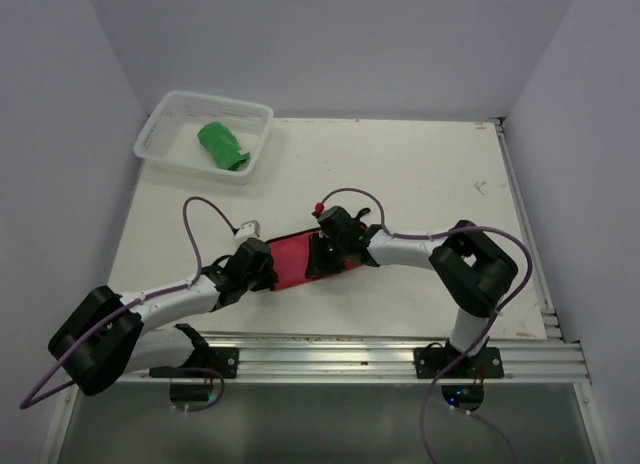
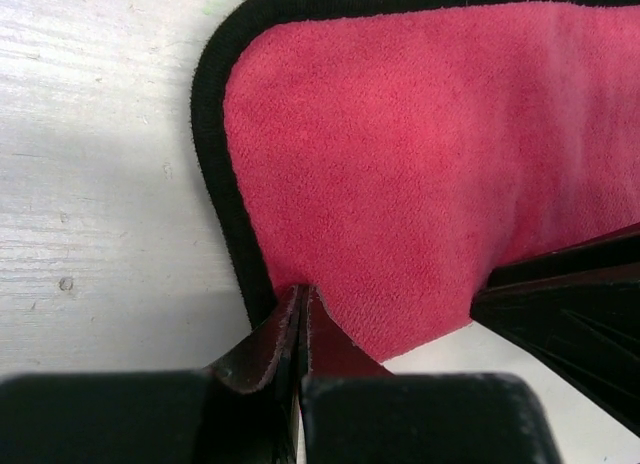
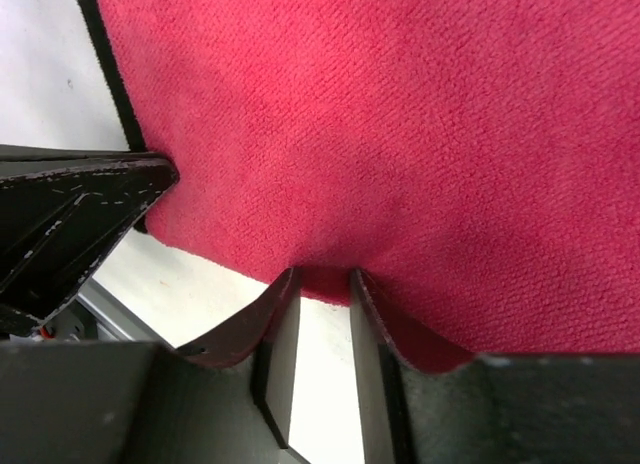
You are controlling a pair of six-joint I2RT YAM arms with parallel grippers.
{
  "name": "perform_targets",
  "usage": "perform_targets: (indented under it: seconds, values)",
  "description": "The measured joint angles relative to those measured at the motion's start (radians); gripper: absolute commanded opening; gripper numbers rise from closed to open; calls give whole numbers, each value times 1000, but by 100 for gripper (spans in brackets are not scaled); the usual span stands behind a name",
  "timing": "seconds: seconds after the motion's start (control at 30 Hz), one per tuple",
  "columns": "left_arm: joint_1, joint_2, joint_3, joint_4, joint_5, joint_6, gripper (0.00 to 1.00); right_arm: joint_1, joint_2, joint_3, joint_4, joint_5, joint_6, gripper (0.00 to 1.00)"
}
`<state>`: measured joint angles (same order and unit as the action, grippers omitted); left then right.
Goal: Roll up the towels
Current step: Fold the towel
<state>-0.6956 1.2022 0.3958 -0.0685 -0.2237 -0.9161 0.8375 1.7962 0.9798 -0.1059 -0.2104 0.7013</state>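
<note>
Overhead and wrist views of the two-arm cell. On the white table (image 1: 420, 184) we see the red towel (image 1: 295, 259) lying flat and unrolled, near the arm bases and roughly midway between left and right, its long axis running left to right. The left gripper (image 1: 264, 270) sits at the towel's left end and the right gripper (image 1: 322, 262) near its middle.

In the left wrist view, the left gripper (image 2: 302, 296) has its jaws pressed together, the tips meeting the black hem at a rounded corner of the red towel (image 2: 400, 164). We cannot tell whether cloth lies between them.

In the right wrist view, the right gripper (image 3: 322, 284) has its jaws a little apart, with bare table showing in the gap. Its tips rest against the near edge of the red towel (image 3: 400, 134).

At the far left, the white mesh basket (image 1: 160, 114) holds the green towel (image 1: 222, 146), which is rolled up.
</note>
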Motion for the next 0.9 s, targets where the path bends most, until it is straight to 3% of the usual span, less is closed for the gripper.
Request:
perform_targets:
  seconds: [0.23, 0.6, 0.9]
  values:
    - [0, 2, -3, 7, -2, -33, 0, -12, -21, 5, -37, 9, -14, 39]
    - [0, 2, -6, 12, -5, -35, 0, -206, -79, -48, -79, 11, -74, 40]
    - [-1, 11, -8, 30, -5, -35, 0, -254, -125, -89, -97, 11, -120, 46]
